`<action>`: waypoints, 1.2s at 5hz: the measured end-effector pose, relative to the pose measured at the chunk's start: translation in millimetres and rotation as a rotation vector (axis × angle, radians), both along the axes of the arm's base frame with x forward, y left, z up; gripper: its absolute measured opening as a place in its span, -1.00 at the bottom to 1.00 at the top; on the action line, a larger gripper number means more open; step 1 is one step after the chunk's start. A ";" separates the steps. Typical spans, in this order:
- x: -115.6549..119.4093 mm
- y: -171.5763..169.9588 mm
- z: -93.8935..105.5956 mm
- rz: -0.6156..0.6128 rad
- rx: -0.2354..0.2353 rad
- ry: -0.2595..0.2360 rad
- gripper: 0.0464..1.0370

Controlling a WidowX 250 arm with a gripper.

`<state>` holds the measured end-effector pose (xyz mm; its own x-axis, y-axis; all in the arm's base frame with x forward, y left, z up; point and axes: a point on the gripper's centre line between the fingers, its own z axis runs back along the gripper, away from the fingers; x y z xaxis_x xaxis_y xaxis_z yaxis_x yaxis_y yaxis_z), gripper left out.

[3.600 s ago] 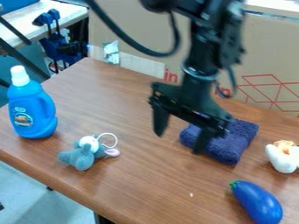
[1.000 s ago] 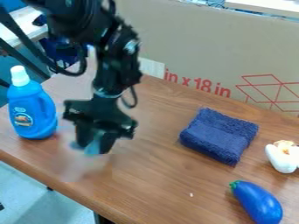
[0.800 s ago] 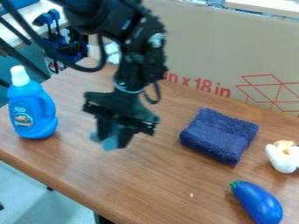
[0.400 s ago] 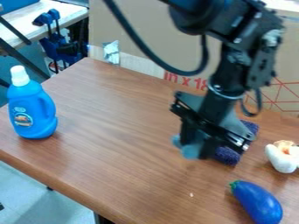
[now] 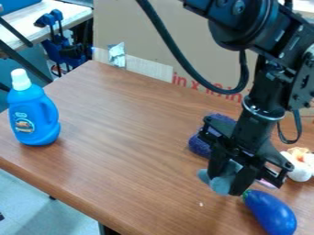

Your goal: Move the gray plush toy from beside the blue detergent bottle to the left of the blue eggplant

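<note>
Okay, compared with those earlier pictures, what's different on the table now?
The gripper has taken hold of the gray-blue plush toy, lifted it from near the bottle and carried it right across the picture, to just above the eggplant. The bottle, eggplant, dark blue towel and white item stayed put.

Gray-blue plush toy (image 5: 221,183) w/ pink bit, partly hidden, held in gripper (image 5: 227,184) nr blue eggplant (image 5: 270,214).
</note>
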<state>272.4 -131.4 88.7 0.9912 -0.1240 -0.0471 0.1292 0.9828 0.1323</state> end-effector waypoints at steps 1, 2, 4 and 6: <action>-7.5 19.4 -11.1 0.073 0.015 0.051 -0.20; -10.7 30.9 -11.4 0.113 0.015 0.053 -0.20; 2.2 34.4 -27.6 0.116 -0.042 -0.018 -0.20; 7.0 38.3 -54.1 0.165 -0.117 0.029 0.48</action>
